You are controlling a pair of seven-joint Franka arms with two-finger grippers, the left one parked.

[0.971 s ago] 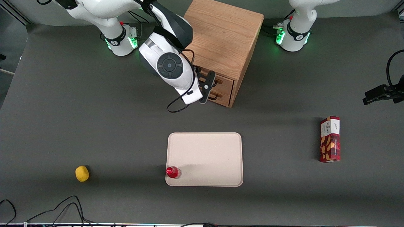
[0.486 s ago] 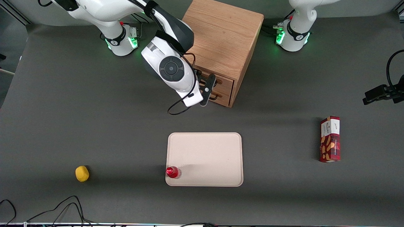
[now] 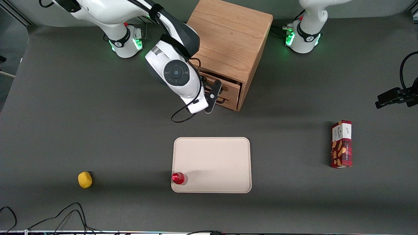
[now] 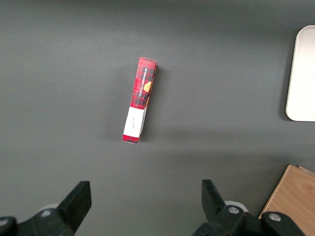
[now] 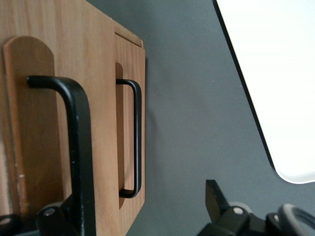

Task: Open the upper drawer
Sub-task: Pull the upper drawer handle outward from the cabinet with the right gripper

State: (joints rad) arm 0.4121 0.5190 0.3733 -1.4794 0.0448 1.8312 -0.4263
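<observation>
The wooden cabinet [image 3: 230,36] stands between the two arm bases. Its upper drawer [image 3: 232,86] stands out a little from the cabinet front, above the matching lower drawer [image 3: 231,99]. My right gripper [image 3: 212,95] is in front of the drawers, open, jaws wide apart. In the right wrist view the gripper [image 5: 133,212] has one finger [image 5: 49,216] against the upper drawer's black bar handle [image 5: 78,147]. The other finger [image 5: 216,196] is over bare table. The lower drawer's handle [image 5: 136,137] shows beside it, farther from the wrist camera.
A cream tray [image 3: 212,163] lies nearer the front camera than the cabinet, with a red bottle [image 3: 178,178] at its corner. A yellow fruit [image 3: 85,179] lies toward the working arm's end. A red box [image 3: 341,143] lies toward the parked arm's end.
My right gripper has moved toward the front camera with its finger at the upper handle. The upper drawer has slid out a little from the cabinet front.
</observation>
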